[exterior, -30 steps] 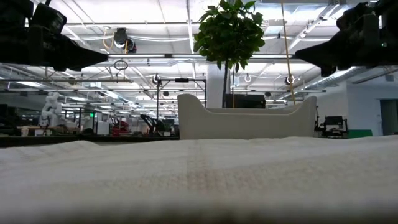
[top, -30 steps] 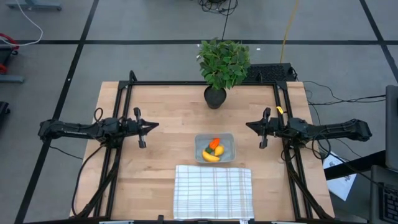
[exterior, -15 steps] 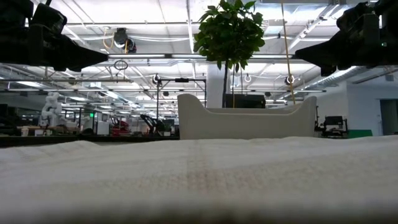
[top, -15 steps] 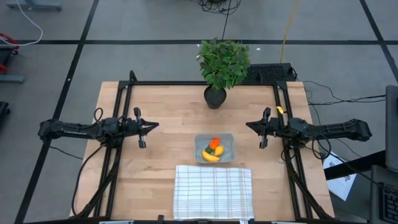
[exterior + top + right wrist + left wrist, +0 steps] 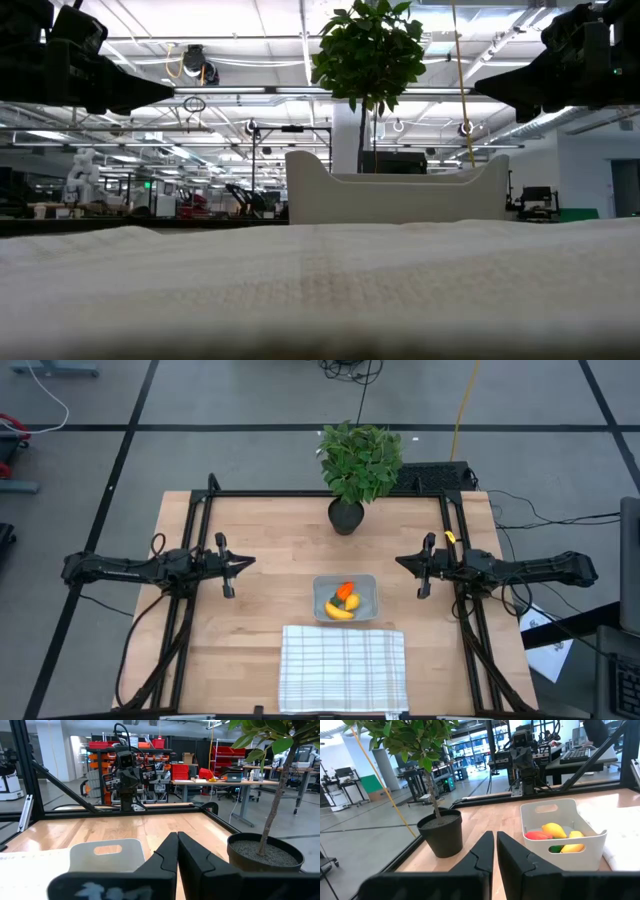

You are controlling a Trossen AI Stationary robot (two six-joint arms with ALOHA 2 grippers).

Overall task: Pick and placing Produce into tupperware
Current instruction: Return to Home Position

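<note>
Now the 3 produce pieces lie inside the tupperware; likely light, smooth, stiff toys, best pinched mid-body. The left gripper and right gripper hover either side, fingers pressed together.

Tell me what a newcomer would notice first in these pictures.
The bright toy produce lies in the tupperware at the table's middle, between the leafy plant at the far edge and the checked cloth at the near edge. The left gripper and right gripper hang shut at either side, pointing toward each other.
</note>
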